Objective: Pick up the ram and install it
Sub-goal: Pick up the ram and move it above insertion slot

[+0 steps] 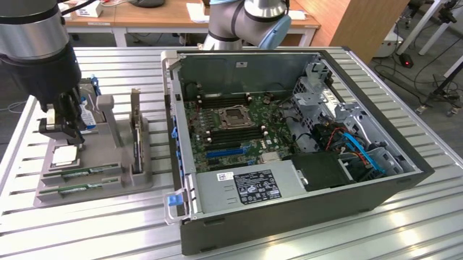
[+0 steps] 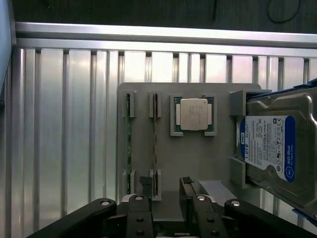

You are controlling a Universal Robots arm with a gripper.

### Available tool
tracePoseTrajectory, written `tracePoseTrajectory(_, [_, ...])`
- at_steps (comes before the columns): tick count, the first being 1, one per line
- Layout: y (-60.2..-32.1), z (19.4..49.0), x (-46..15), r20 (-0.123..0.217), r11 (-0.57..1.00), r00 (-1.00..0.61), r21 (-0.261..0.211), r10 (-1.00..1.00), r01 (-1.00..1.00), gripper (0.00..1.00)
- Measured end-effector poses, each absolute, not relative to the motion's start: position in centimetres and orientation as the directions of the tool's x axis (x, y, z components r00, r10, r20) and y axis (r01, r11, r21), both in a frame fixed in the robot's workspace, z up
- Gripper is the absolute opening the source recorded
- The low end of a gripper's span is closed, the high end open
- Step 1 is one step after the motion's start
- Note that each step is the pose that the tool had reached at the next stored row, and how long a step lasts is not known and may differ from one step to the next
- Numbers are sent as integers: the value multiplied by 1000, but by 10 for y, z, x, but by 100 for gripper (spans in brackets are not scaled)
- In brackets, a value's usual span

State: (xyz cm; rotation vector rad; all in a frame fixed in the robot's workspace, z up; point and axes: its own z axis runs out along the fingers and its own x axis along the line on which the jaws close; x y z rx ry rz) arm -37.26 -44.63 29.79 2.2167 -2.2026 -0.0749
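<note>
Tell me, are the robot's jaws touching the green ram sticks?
Apart. Exterior view: the open jaws hang beyond the chip, a clear gap from both ram sticks.

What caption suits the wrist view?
Open tool above a grey tray holding two ram sticks, a processor and a blue-labelled hard drive.

From here I see a desk (image 1: 419, 216) of ribbed metal slats, with bright glare washing over it on the exterior view's left. Behind it stands a wooden table (image 1: 159, 16) on white legs, and beside that a tall wooden panel (image 1: 354, 21). On the exterior view's right, the grey floor (image 1: 412, 89) carries black stand legs (image 1: 443, 93) and loose cables.
</note>
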Motion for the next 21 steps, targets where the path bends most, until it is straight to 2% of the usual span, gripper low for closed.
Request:
tracePoseTrajectory(6, [-447, 297, -373, -23, -7, 6, 45, -1000, -999, 35])
tracePoseTrajectory(21, [-469, 297, -373, -23, -7, 6, 45, -1000, -999, 35])
